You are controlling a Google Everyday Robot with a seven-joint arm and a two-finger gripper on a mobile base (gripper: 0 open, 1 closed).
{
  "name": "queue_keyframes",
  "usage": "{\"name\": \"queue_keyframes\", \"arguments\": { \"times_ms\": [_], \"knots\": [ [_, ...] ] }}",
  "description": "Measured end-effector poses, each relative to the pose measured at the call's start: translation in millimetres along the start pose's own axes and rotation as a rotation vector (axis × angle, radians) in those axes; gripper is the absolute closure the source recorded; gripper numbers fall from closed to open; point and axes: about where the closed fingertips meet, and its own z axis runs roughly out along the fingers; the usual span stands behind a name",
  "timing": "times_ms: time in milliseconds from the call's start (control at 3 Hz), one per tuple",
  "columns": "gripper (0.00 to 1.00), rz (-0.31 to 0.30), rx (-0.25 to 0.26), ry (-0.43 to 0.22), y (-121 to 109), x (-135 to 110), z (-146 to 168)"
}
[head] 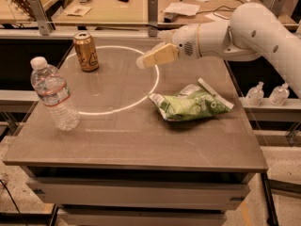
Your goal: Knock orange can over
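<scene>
One gripper [141, 62] over table [141, 142] — apart from orange can [86, 51], arm [263, 29] half-cropped

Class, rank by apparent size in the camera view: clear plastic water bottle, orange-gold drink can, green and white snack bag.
1. Green and white snack bag and clear plastic water bottle: alike; bottle nearer, unranked.
2. Orange-gold drink can: smallest.
Claw hovers right of can.

One white arm [221, 34]: enters from the far right, bent at the elbow, forearm running roughly level toward the left. Tan hand [146, 61]: at the forearm's end, mid-scene toward the far side, held in the air, pointing left and slightly down.
</scene>
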Motion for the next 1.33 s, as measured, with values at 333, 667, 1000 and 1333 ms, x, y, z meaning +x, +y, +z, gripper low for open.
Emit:
{"name": "queue_keyframes", "arguments": {
  "times_ms": [333, 667, 1000, 1333],
  "knots": [
    [0.0, 0.0, 0.0, 0.0, 0.1, 0.0, 0.1],
    [0.0, 0.02, 0.016, 0.037, -5.3, 9.5, 20.2],
    [0.0, 0.056, 0.035, 0.063, -11.9, 26.4, 53.2],
    [0.0, 0.071, 0.035, 0.02, -19.2, 30.9, 79.5]
  ]
}}
